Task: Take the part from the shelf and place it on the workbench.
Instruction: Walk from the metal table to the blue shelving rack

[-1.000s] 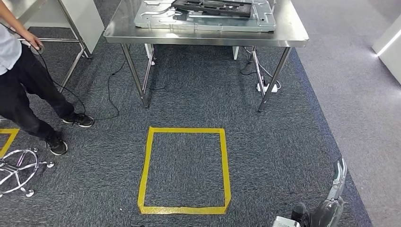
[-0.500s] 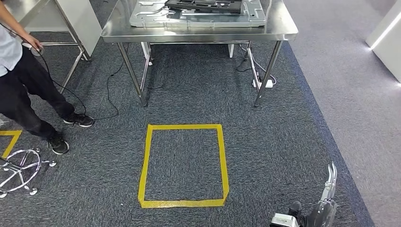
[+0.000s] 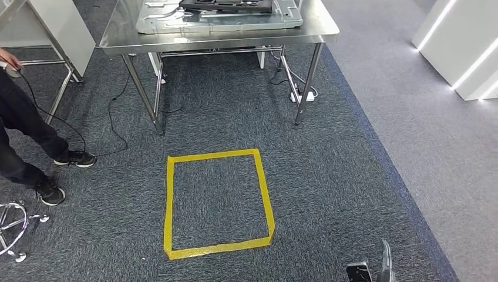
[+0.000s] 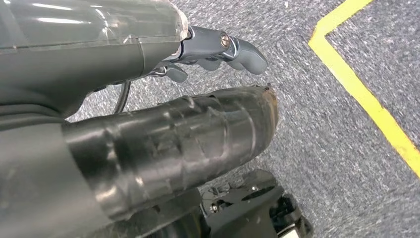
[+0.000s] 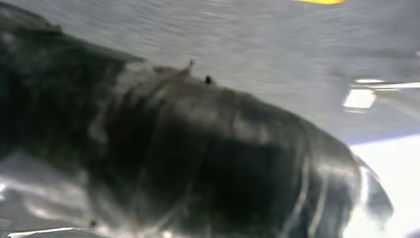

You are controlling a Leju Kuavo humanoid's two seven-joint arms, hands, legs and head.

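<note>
The steel workbench (image 3: 217, 40) stands at the far side of the carpet. On it lies a flat silver metal panel (image 3: 170, 24) with a black part (image 3: 226, 4) on top. At the bottom edge of the head view I see a little of my right hand (image 3: 376, 271), a dark piece and a thin grey piece pointing up; whether it holds anything is unclear. The right wrist view is blurred, with the dark thumb (image 5: 198, 158) across it. My left hand (image 4: 218, 47) hangs over the carpet with its grey fingers loosely out and nothing in them.
A yellow tape square (image 3: 169, 205) marks the carpet in front of the workbench. A person in dark trousers (image 3: 23, 123) stands at the left, holding a cable, near a chair base (image 3: 9, 226) and a second table (image 3: 59, 29). White lit units (image 3: 464, 47) stand at the right.
The whole picture has shifted left, so the camera has turned right. My right hand has sunk towards the bottom edge of the head view.
</note>
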